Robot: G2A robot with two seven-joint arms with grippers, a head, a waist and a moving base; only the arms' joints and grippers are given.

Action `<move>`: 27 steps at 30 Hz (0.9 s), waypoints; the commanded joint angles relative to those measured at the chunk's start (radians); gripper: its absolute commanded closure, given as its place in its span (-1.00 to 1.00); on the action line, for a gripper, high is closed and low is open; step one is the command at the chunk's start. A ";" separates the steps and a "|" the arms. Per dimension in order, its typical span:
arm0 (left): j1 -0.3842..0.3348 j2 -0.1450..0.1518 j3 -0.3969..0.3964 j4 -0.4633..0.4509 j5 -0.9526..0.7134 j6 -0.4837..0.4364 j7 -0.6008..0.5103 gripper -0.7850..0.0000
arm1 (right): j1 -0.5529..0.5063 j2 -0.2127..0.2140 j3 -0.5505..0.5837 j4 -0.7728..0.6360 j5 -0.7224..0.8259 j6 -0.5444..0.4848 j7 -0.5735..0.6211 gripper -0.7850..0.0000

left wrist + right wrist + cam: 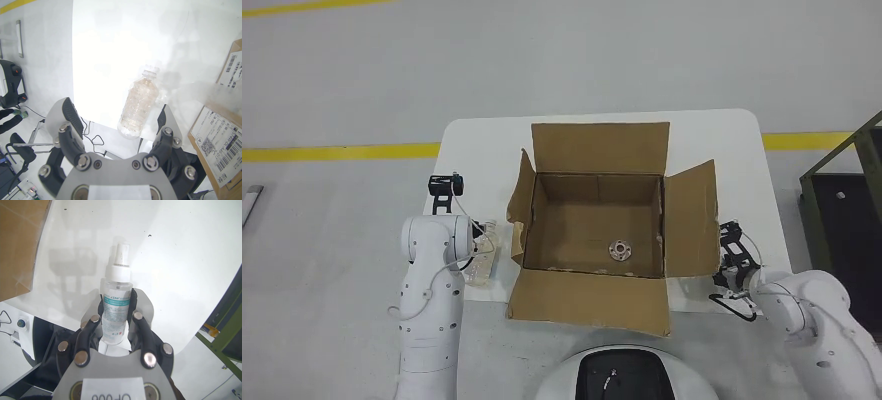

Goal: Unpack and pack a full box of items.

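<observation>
1. Left pincer (pixel 116 109) gapes wide near the clear bottle (pixel 139 111), which lies on the tabletop (pixel 113 47) beside the box (pixel 597 235).
2. Right pincer (pixel 116 303) grips the spray bottle (pixel 118 285) (pads hide its sides).
3. Round item (pixel 619 248) inside the box: a small metal flange.

The left arm (pixel 434 268) is bent at the elbow with its wrist pointing downward. The left gripper (pixel 116 106) has its black ribbed fingers (pixel 72 115) spread wide, gripping nothing. The right arm (pixel 804 303) reaches inward, and the right gripper (pixel 116 298) is clamped on the body of a spray bottle (pixel 117 283).
</observation>
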 commanded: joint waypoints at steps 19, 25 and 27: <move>0.000 0.000 0.000 0.000 0.000 0.000 0.000 -1.00 | 0.091 0.020 0.250 -0.279 0.063 0.202 -0.052 1.00; 0.000 0.000 0.000 0.000 0.000 0.000 0.000 -1.00 | 0.280 0.029 0.228 -0.338 0.147 0.155 -0.083 1.00; 0.000 0.000 0.000 0.000 0.000 0.000 0.000 -1.00 | 0.325 0.029 0.172 -0.348 0.187 0.142 -0.072 1.00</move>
